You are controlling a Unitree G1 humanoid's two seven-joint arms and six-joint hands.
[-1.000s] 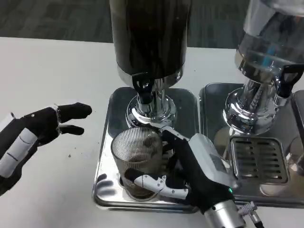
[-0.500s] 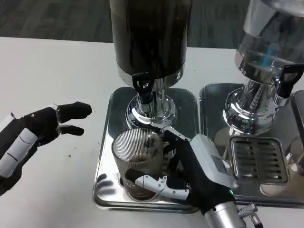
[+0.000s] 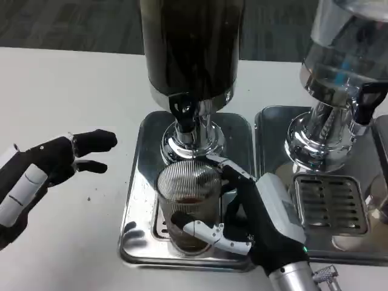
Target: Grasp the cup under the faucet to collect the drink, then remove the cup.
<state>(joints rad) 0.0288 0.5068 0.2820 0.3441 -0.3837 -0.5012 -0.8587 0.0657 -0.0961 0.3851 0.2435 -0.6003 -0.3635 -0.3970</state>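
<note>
A ribbed clear glass cup (image 3: 189, 203) with a little dark drink in it stands on the metal drip tray (image 3: 138, 182), just in front of the black faucet (image 3: 183, 112) of the dark drink dispenser (image 3: 191, 48). My right hand (image 3: 254, 221) grips the cup from its right side, thumb across the front and fingers behind. My left hand (image 3: 45, 167) hovers over the white table to the left of the tray, fingers apart and holding nothing.
A second dispenser (image 3: 342, 66) with a clear tank stands at the right on its own tray with a slotted grate (image 3: 330, 203). Its black tap (image 3: 364, 103) juts out near the right edge. Bare white table (image 3: 66, 97) lies to the left.
The right hand and the cup have shifted a little to the right on the tray, and the cup sits slightly more upright. The left hand has not moved.
</note>
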